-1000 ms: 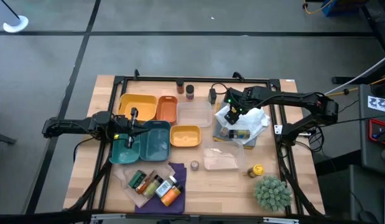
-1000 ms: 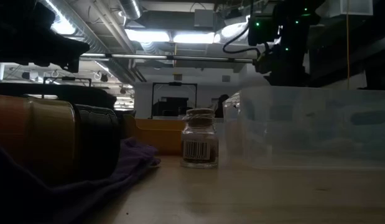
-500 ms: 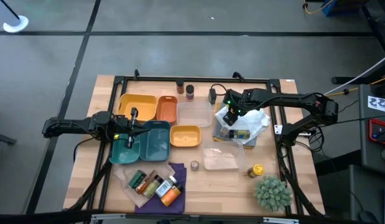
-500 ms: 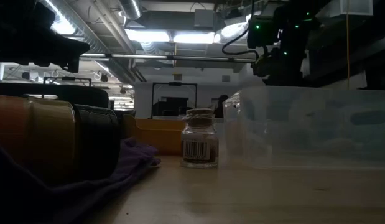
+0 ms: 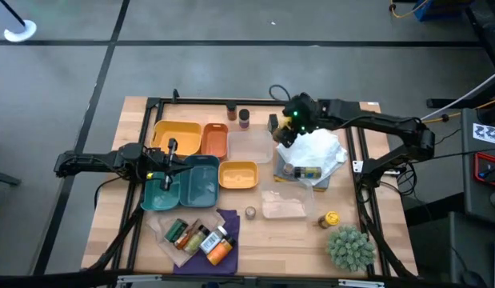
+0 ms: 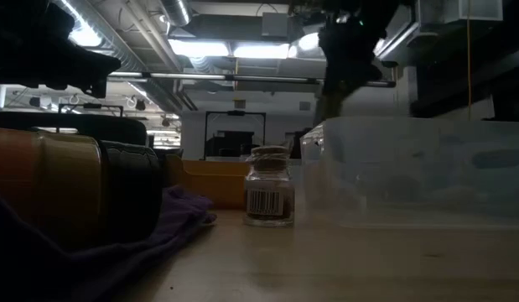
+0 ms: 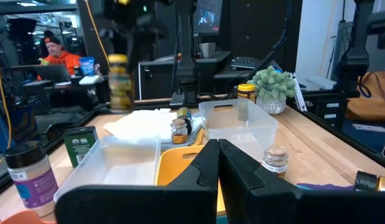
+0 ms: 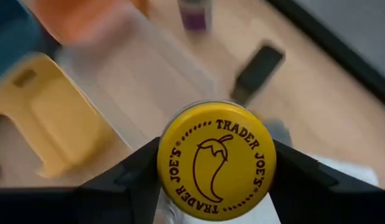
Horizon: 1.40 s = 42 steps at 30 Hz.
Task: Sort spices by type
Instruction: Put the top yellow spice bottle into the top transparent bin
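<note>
Two dark arms worked over a pale wooden bench (image 5: 367, 240) framed by black rails. The right end effector (image 5: 289, 130) hung above the bench's far right part, its two fingers pinching a jar with a round yellow lid (image 8: 216, 160) printed with a chilli and lettering; in the right wrist view the lid sat squarely between the dark fingers (image 8: 135, 173). The left end effector (image 5: 173, 147) rested over the trays on the left, its fingers pressed together with nothing between them.

Seven shallow plastic trays lay in a cluster: one yellow tray (image 5: 177, 133), one orange tray (image 5: 214, 141), two teal trays (image 5: 201, 186), one smaller yellow tray (image 5: 238, 174), and two clear ones, a clear tray (image 5: 250, 146) near the far edge and a second clear tray (image 5: 285, 206) nearer the front. All had rounded corners and smooth walls.

On a crumpled purple cloth (image 5: 228, 218) at the front lay roughly four small spice bottles (image 5: 201, 238), side by side. One small glass jar (image 5: 250, 212) with a barcode label stood alone on the wood. Two jars (image 5: 244, 118) stood by the far rail. One yellow-capped jar (image 5: 332, 218) stood beside a spiky green plant (image 5: 349, 246). A bottle (image 5: 305, 172) lay on its side at the edge of crumpled white paper (image 5: 321, 149).
</note>
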Each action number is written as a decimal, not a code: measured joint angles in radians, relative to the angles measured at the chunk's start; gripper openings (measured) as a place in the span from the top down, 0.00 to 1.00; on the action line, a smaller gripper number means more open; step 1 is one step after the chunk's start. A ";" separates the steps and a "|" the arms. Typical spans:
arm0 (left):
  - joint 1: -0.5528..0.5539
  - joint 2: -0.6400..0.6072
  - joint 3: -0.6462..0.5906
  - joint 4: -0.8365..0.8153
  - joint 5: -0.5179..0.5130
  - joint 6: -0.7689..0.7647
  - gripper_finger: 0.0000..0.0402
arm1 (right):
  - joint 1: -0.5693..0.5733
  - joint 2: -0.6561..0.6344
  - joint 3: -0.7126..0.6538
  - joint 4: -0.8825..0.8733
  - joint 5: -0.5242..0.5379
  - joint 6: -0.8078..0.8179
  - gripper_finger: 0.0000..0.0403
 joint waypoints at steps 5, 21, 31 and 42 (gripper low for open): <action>0.000 0.000 0.000 0.000 0.000 0.000 1.00 | 0.000 0.001 0.016 0.141 0.000 -0.035 0.41; 0.000 0.000 0.000 0.000 0.000 -0.012 1.00 | 0.000 0.261 0.016 0.231 -0.045 -0.081 0.41; 0.000 0.000 0.000 0.000 0.000 -0.022 1.00 | 0.000 0.344 0.016 0.238 -0.041 -0.082 0.41; 0.000 0.000 0.000 0.000 0.000 -0.023 1.00 | 0.000 0.356 0.016 0.276 -0.037 -0.082 0.29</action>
